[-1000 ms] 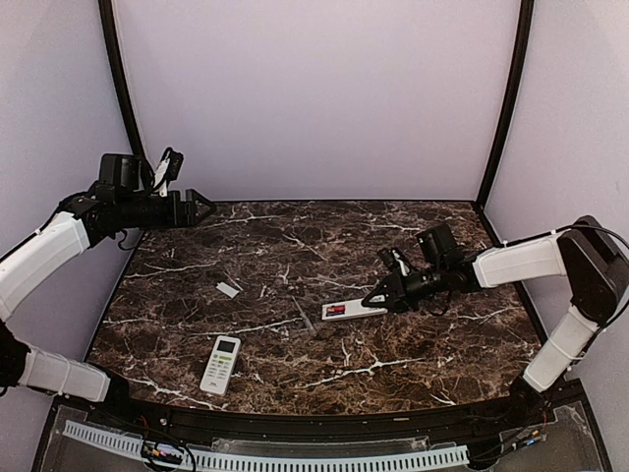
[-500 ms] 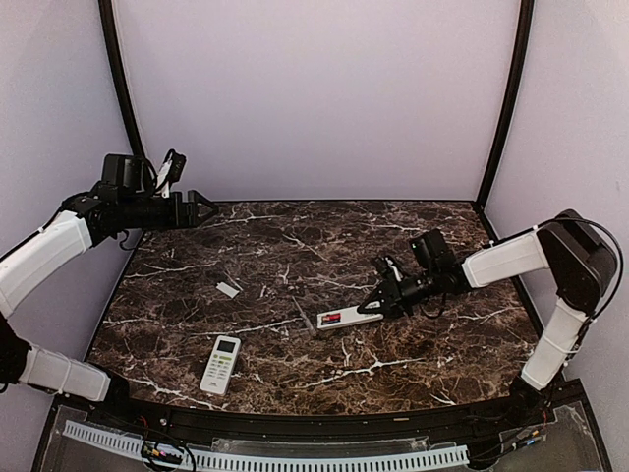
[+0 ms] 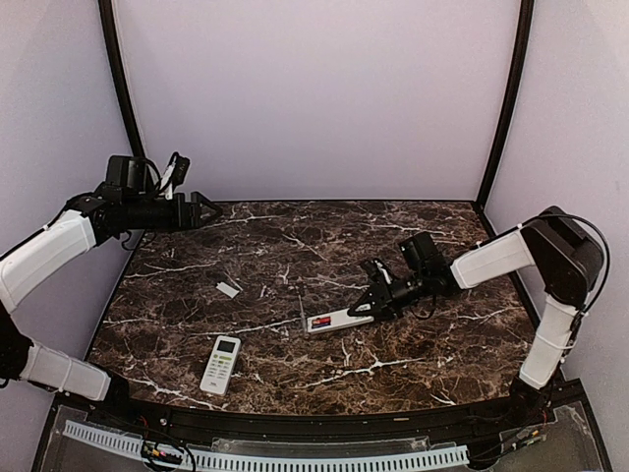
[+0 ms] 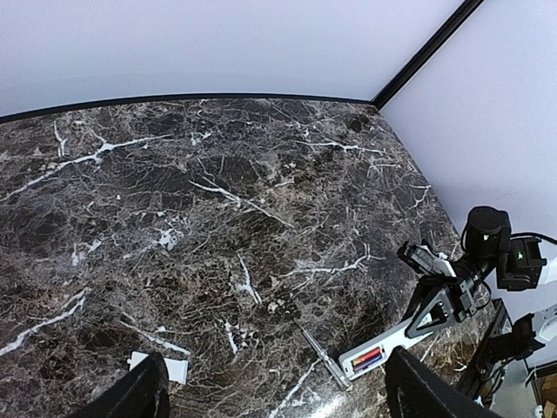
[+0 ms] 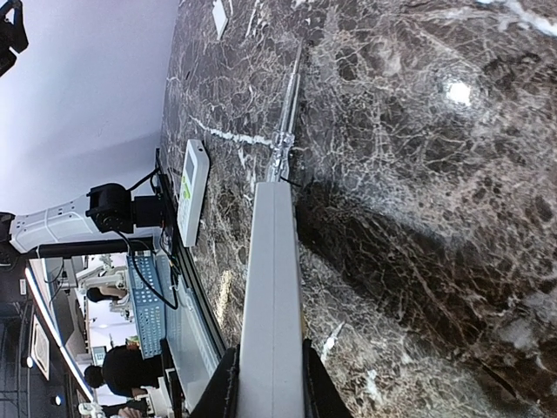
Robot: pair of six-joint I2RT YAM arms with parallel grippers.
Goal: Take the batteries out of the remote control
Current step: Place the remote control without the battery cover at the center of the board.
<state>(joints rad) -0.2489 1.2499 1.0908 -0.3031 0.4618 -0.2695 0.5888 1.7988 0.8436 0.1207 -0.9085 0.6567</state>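
White remote [image 3: 337, 319] clamped in right fingers [image 5: 224, 385] | batteries [image 4: 368, 357] barely legible | left fingers [image 4: 144, 393] apart, partly cropped

Small white cover [image 3: 228, 289] and clear slim stick [image 3: 301, 316] on marble table [image 3: 295, 236]

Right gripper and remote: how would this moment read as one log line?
right gripper: shut on remote end | batteries: in compartment | left gripper: open, raised

Marble table [image 3: 442, 344] bears 1 remote [image 3: 220, 363] [image 3: 334, 320], 1 cover [image 3: 228, 289].
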